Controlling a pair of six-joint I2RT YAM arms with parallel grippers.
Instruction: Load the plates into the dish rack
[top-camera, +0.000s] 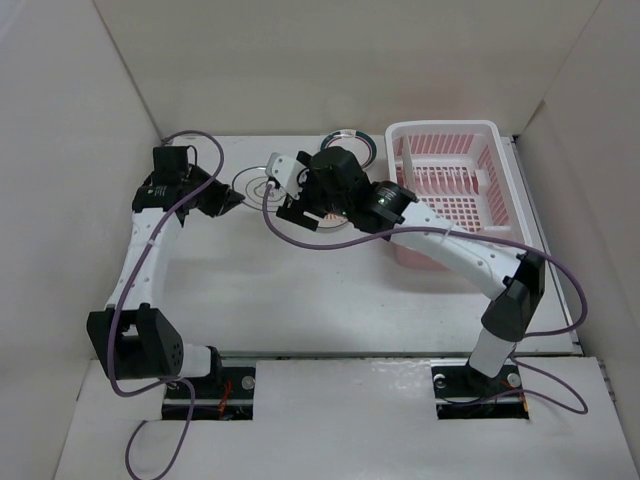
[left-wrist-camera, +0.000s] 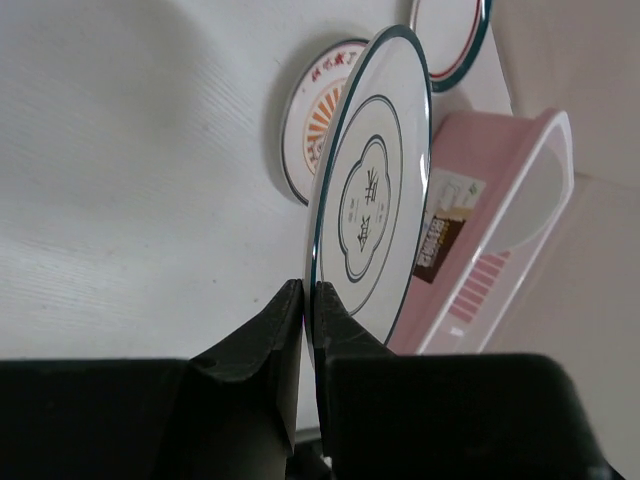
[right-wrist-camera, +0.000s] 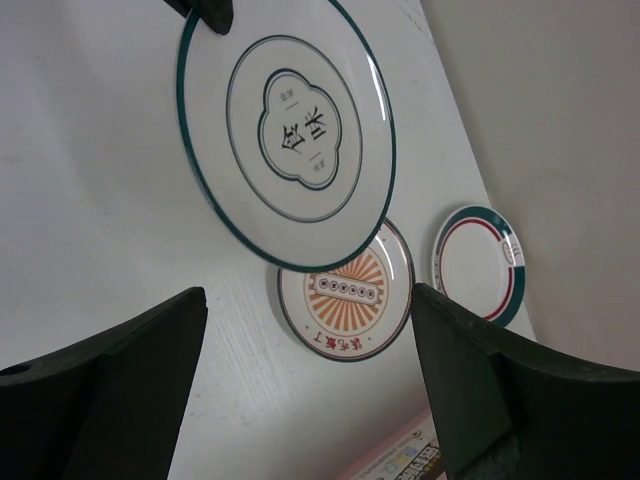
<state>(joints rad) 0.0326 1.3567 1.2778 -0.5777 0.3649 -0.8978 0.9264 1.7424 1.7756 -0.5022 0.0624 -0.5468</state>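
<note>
The left gripper (left-wrist-camera: 308, 300) is gripping the ringed plate (left-wrist-camera: 375, 190) by its rim, jaws drawn narrow on the edge at the plate's 7 o'clock in the left wrist view, where the plate is showing almost edge-on and tilted. Whether its far edge is touching the table (top-camera: 300, 290) I cannot tell. In the overhead view this plate is sitting at about 11 o'clock from the table's middle, with the left gripper at its 9 o'clock.

The right gripper (right-wrist-camera: 307, 300) is hanging near the plate's 3 o'clock side, fingers spread wide and holding nothing. Its camera is looking down on the ringed plate, which is overlapping the 12 o'clock edge of an orange-centred plate (right-wrist-camera: 345, 295) lying flat on the table. A teal-rimmed plate (right-wrist-camera: 478, 262) is lying apart from the orange one, at its 3 o'clock.

The dish rack (top-camera: 443, 128) is standing at the table's 2 o'clock corner, with a white plate standing on edge at its left side. The teal-rimmed plate is lying just beside its far left corner
</note>
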